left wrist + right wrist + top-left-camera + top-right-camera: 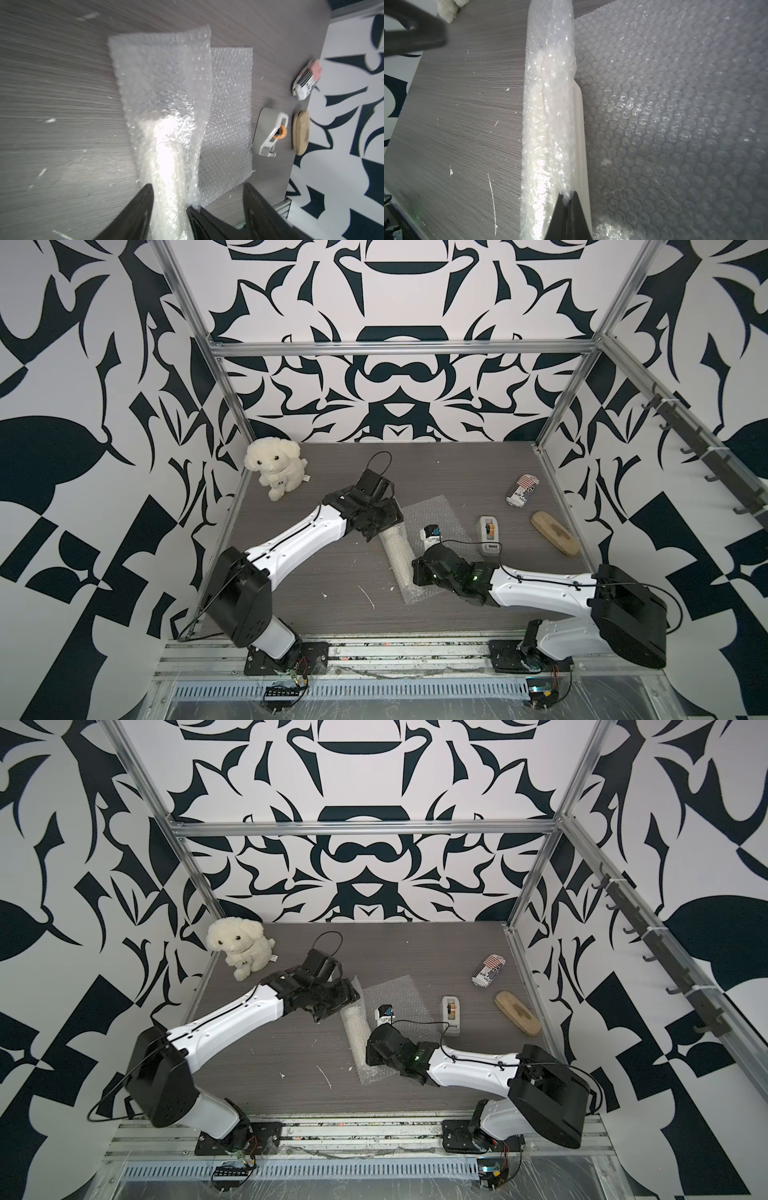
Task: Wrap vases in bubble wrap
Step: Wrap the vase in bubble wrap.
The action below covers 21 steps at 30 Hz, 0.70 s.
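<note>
The bubble wrap (432, 512) lies on the grey table, its left part rolled into a tube (395, 551) around the vase. The white vase shows through the wrap (164, 141) and bare along one side (580, 128). My left gripper (376, 533) is at the far end of the tube. In the left wrist view it (197, 191) stands open, the tube running beside one finger. My right gripper (411, 572) is at the tube's near part. In the right wrist view it (566, 197) is shut, pinching the wrap's edge against the vase.
A white plush dog (274, 468) sits at the back left. A striped can (521, 489), a tape dispenser (488, 535) and a wooden brush (555, 533) lie to the right of the sheet. Metal frame posts line the table's sides.
</note>
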Available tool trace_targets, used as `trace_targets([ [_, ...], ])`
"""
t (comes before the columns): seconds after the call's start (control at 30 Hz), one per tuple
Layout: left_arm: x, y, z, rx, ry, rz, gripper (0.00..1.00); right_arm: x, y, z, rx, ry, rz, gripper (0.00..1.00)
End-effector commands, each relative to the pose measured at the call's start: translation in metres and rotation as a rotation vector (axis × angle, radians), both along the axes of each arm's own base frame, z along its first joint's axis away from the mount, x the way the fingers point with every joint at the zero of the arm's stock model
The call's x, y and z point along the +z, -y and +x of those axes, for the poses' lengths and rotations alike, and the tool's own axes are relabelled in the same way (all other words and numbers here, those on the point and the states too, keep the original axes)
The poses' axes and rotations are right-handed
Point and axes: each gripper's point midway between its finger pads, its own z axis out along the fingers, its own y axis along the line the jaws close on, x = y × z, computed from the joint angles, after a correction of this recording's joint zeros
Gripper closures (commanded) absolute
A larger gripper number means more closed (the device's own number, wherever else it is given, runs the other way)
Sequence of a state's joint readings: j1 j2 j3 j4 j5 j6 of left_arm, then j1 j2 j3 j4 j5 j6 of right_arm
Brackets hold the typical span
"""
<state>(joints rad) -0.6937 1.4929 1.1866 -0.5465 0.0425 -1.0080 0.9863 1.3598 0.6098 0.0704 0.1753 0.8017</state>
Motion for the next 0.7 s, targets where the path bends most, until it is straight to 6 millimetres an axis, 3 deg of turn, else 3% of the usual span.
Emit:
trace_targets([
  [0.0, -0.035, -0.028, -0.014, 0.095, -0.048, 0.070, 0.30, 0.000, 0.003, 0.002, 0.039, -0.006, -0.015, 1.00],
  [0.13, -0.065, -0.009, -0.027, 0.040, -0.111, -0.003, 0.28, -0.001, 0.003, 0.003, 0.062, -0.024, -0.036, 1.00],
  [0.3, -0.078, 0.015, -0.027, -0.017, -0.101, -0.020, 0.21, -0.004, 0.004, 0.002, 0.072, -0.037, -0.048, 1.00],
  [0.67, -0.108, 0.022, -0.023, -0.003, -0.120, -0.005, 0.19, -0.002, 0.007, 0.005, 0.072, -0.025, -0.059, 1.00],
])
